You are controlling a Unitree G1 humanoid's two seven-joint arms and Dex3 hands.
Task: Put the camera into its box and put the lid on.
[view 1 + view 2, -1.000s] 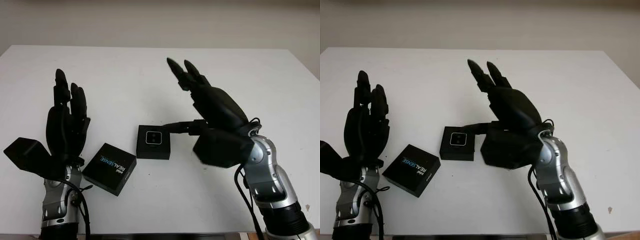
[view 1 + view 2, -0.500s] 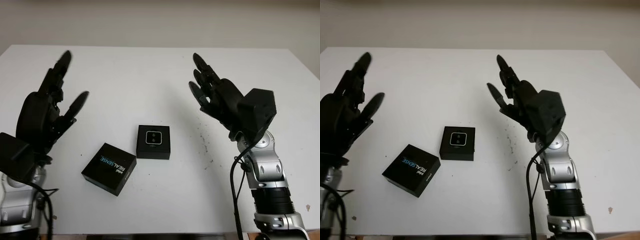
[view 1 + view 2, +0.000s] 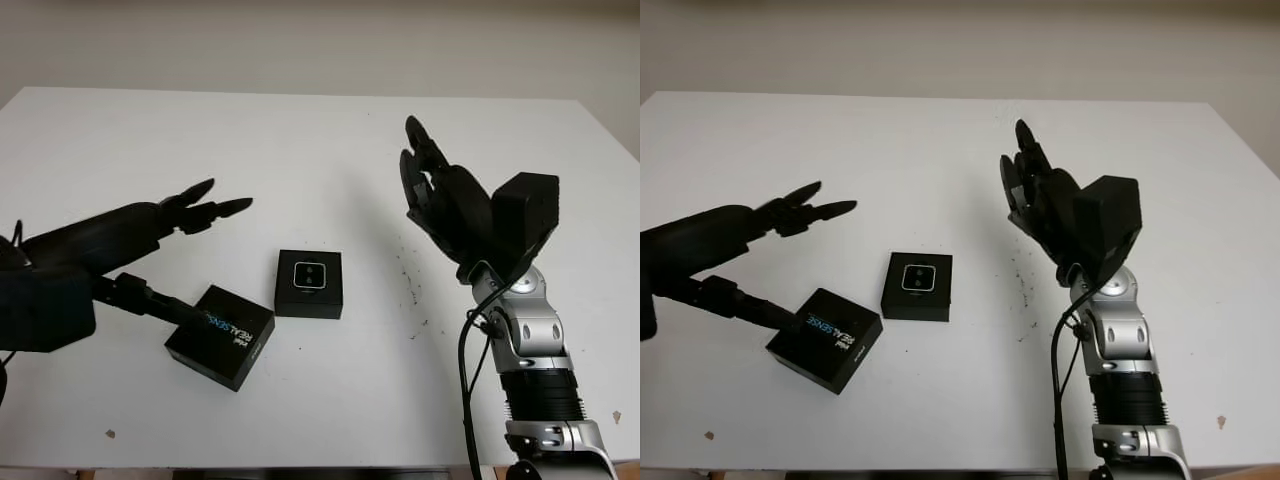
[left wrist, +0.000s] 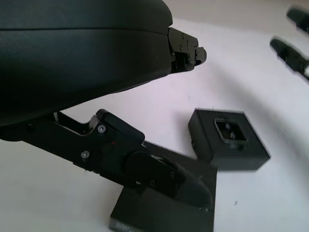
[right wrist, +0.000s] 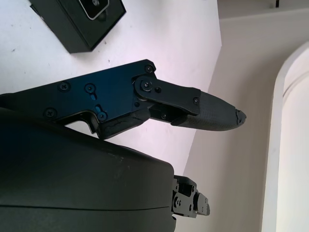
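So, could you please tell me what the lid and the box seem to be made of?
The lid looks like matte black cardboard, judging by its crisp edges and printed lettering. The box looks like the same matte black card, with the camera sitting in its recess.

A flat white counter (image 3: 300, 140) carries a small black open box (image 3: 309, 284) and, just beside it, a black printed lid (image 3: 221, 336).

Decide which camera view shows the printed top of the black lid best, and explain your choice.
The left eye view: the lid lies whole on the table, its REALSENSE lettering facing up. The right eye view shows much the same. In the left wrist view the left hand covers much of it.
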